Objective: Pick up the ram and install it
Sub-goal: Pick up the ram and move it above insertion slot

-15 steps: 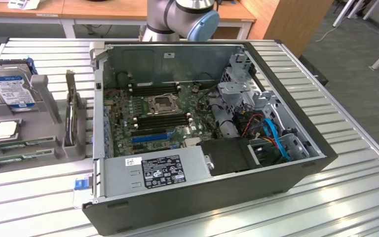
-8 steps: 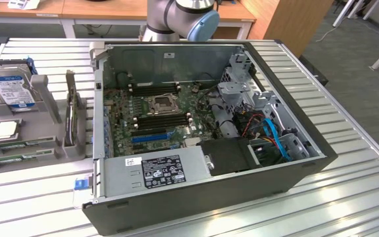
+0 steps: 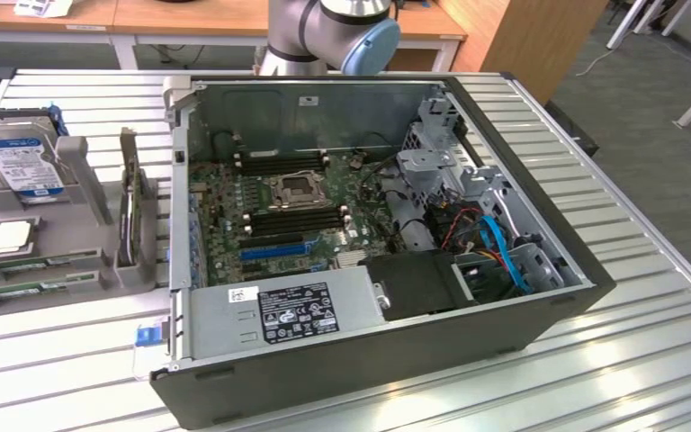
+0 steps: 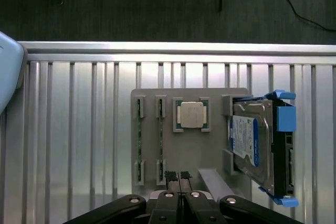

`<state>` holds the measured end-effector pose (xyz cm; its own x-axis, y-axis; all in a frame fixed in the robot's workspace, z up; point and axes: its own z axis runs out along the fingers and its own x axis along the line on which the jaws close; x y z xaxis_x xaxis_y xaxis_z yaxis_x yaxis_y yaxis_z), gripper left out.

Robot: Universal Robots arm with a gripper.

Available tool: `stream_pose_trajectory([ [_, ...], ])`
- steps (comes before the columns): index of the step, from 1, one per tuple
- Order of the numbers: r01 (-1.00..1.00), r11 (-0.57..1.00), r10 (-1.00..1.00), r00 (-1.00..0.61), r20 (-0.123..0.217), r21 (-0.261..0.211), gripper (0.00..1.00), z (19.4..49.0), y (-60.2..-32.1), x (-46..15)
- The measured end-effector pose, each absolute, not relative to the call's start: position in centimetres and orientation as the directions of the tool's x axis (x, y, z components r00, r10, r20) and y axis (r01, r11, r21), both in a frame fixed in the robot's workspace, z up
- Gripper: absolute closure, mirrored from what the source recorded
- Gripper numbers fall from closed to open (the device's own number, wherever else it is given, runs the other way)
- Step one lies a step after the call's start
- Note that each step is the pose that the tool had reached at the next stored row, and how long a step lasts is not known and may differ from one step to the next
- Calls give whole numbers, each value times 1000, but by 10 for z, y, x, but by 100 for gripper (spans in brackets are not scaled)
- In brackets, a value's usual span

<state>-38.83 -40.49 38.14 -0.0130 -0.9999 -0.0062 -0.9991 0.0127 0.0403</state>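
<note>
On the slatted table [image 4: 79, 145], a grey holder [image 4: 215, 150] is set a little way in from the railed edge, beyond which the dark floor is seen. Bare slats are left free along the holder's side away from the hard drive [image 4: 247, 142], which is stood on edge in a blue caddy and closes off the other side. In the exterior view, an expansion card [image 3: 136, 211] is stood on edge between the holder and the open computer case [image 3: 358, 360], so that flank is crowded.

The ram [image 3: 48, 263] is laid on edge in a slot of the holder, next to the processor [image 4: 190, 115], with a second stick [image 3: 19, 290] kept parallel in the outer slot. Its long axis is run along the slats (in the exterior view, roughly left to right).

The arm [image 3: 327, 31] is seen beyond the case's far wall. The gripper [image 4: 177, 176] is pointed straight down over the holder's edge, near one end of the ram's slot, its fingers pressed together with nothing between them.
</note>
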Motion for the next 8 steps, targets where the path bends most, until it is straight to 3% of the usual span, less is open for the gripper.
stream_pose_trajectory([
  [8,-999,1,-1000,-1,-6,40,90,381,-405,-388],
])
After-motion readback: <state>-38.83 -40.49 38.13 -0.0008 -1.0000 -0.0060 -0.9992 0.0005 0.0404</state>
